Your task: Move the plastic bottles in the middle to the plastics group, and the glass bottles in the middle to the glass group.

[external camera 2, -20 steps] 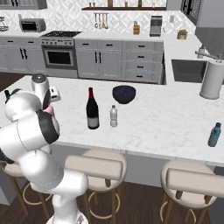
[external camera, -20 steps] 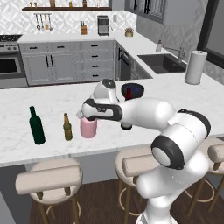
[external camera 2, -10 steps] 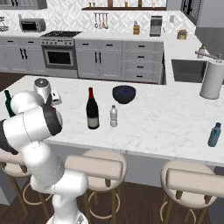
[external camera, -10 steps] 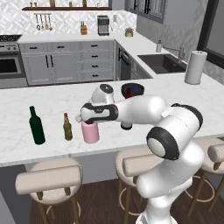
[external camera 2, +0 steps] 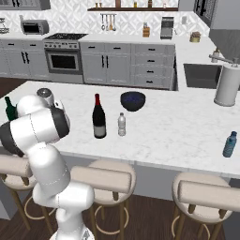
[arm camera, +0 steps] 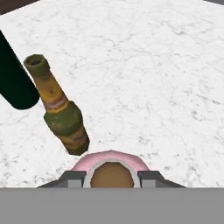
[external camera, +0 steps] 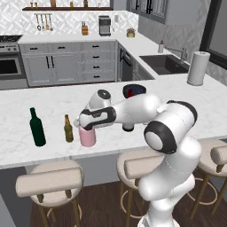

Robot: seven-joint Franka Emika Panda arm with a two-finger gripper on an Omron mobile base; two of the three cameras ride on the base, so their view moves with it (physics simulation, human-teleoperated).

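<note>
My gripper [external camera: 87, 127] is shut on the top of the squat pink glass bottle [external camera: 88, 138], which is at the counter surface just right of the small amber bottle [external camera: 68, 129]. The tall dark-green bottle [external camera: 37, 128] stands further left. In the hand view the pink bottle [arm camera: 109, 161] sits between my fingertips [arm camera: 72, 177], with the amber bottle [arm camera: 61, 109] and the green bottle [arm camera: 15, 83] just beyond it. The dark wine bottle [external camera 2: 98, 117] with a red cap and the small clear plastic bottle [external camera 2: 122, 124] stand together mid-counter.
A dark bowl [external camera 2: 132, 100] sits behind the wine bottle. A blue bottle [external camera 2: 229, 144] stands at the counter's right end, with a paper towel roll [external camera 2: 227, 85] behind it. Stools line the near edge of the counter [external camera: 53, 99].
The arm has lowered the pink bottle and carried it slightly left, closer to the amber bottle. The other bottles have not moved.
</note>
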